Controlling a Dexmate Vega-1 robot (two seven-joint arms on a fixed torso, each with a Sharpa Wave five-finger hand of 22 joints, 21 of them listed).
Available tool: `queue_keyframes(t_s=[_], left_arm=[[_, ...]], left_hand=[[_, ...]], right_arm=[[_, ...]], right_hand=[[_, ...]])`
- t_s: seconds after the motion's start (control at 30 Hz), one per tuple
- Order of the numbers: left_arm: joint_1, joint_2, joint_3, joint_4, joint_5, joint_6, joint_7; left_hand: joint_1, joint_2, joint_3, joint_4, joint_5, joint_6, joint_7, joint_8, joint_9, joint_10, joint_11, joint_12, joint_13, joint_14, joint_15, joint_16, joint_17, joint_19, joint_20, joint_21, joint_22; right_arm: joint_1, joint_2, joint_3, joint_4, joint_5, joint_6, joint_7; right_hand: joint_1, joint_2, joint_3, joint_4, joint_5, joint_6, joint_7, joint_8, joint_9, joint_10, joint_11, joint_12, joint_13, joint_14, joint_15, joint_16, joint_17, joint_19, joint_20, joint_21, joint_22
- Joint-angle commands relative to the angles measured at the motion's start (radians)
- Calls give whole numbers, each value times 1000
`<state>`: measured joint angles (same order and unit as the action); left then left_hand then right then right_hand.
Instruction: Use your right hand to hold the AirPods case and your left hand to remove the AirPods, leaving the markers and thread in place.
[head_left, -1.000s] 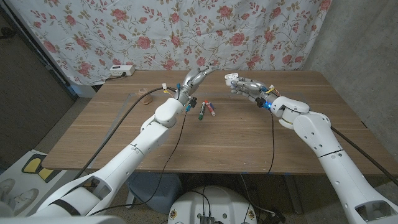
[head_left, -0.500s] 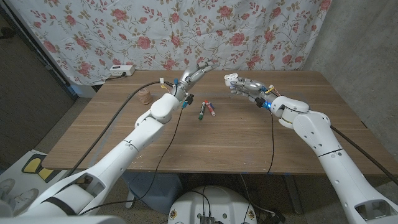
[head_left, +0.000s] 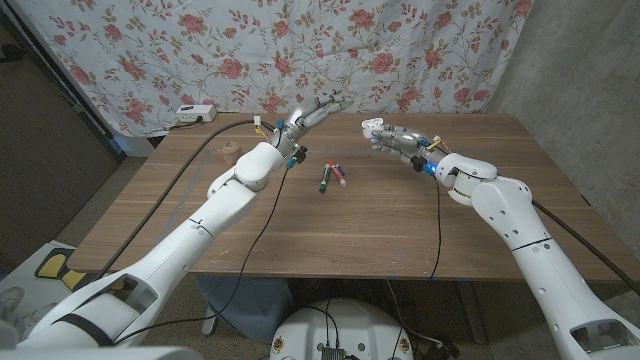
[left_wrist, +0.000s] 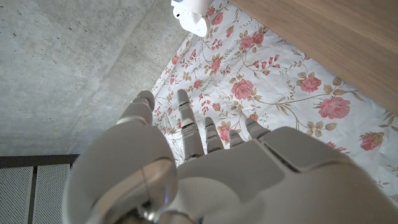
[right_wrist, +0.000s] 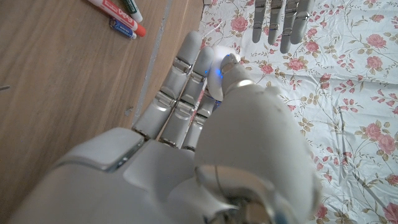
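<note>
We hold the white AirPods case (head_left: 372, 128) in our right hand (head_left: 393, 137) above the table's (head_left: 400, 230) far edge, while our left hand (head_left: 312, 116), fingers spread and empty, hovers well apart; next it should reach across to pinch out an AirPod, we judge, leaving the markers (head_left: 333, 176) be.
</note>
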<state>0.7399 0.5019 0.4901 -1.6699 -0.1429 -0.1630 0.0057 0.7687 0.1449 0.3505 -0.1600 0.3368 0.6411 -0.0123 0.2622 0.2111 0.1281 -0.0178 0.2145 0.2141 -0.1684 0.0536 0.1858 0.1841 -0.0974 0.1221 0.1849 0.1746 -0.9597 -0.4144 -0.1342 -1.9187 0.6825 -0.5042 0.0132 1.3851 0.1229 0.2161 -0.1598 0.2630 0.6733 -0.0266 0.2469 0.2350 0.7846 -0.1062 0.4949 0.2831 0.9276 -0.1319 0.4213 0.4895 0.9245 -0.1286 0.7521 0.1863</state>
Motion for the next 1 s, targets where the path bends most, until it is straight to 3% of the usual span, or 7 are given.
queue_keyframes(t_s=[0.03, 0.17, 0.27, 0.37, 0.53, 0.7, 1.0], left_arm=[[20, 41, -29, -92, 72, 76, 12], [31, 35, -34, -98, 90, 74, 27], [35, 25, -34, -96, 105, 61, 40], [31, 38, -34, -127, 132, 99, 31], [8, 111, -4, -290, 344, 299, 20], [8, 101, -21, -301, 338, 297, -22], [-25, 141, 12, -465, 557, 523, -121]], left_hand=[[7, -5, 9, 2, 11, 11, 1, 4, 3, 0, -1, -1, 0, -6, -2, -1, 2, -4, 4, 3, 2], [-3, -20, 10, 3, 26, -39, -12, -19, 6, 7, -1, 5, 1, -1, 1, 3, 2, -3, 6, 6, 2], [-15, -37, 19, 3, 54, -143, -58, -63, 7, 54, 1, 26, 4, 12, 2, 10, 2, -1, 9, 9, 3], [-13, -60, 35, -6, 86, -309, -113, -95, -3, 138, -28, 56, 14, 42, 2, 19, 0, 8, 15, 12, 2], [-12, -70, 46, -4, 99, -377, -103, -90, -9, 209, -45, 78, 22, 77, 6, 27, -1, 16, 23, 13, 2], [-21, -76, 48, 1, 105, -434, -88, -91, -10, 231, -49, 84, 29, 91, 7, 29, -1, 19, 30, 13, 2], [-34, -81, 51, 7, 111, -524, -94, -96, -13, 242, -48, 84, 39, 100, 6, 27, 0, 18, 54, 12, 3]], right_arm=[[6, 6, 3, 13, -2, 2, 1], [6, 6, 4, 13, -4, 5, 1], [5, 7, 5, 13, -4, 4, 0], [4, 7, 6, 13, -3, 4, 0], [-2, 16, 16, 16, 11, 11, 5], [-6, 18, 20, 17, 15, 20, 9], [-14, 15, 28, 18, 23, 32, 19]], right_hand=[[5, 10, -4, 4, 5, 3, 4, -4, 1, 29, -19, 78, 67, 9, -105, -2, 4, -8, -55, 5, -1], [5, 10, -4, 5, 5, 3, 4, -5, 1, 29, -19, 78, 67, 9, -105, -3, 4, -8, -55, 7, -1], [5, 10, -4, 5, 5, 3, 2, -5, 2, 28, -20, 77, 68, 9, -105, -3, 5, -9, -56, 7, -1], [5, 10, -4, 5, 5, 3, 3, -6, 2, 29, -19, 77, 67, 9, -105, -3, 5, -10, -56, 9, -2], [6, 9, -5, 4, 5, 0, 1, -9, 2, 27, -19, 76, 67, 9, -105, -5, 6, -11, -57, 12, -2], [6, 9, -5, 4, 5, -1, -1, -11, 2, 26, -21, 75, 69, 8, -105, -6, 7, -14, -57, 14, -2], [6, 9, -5, 4, 5, -2, 1, -13, 3, 24, -23, 74, 70, 8, -105, -8, 8, -17, -57, 17, -2]])
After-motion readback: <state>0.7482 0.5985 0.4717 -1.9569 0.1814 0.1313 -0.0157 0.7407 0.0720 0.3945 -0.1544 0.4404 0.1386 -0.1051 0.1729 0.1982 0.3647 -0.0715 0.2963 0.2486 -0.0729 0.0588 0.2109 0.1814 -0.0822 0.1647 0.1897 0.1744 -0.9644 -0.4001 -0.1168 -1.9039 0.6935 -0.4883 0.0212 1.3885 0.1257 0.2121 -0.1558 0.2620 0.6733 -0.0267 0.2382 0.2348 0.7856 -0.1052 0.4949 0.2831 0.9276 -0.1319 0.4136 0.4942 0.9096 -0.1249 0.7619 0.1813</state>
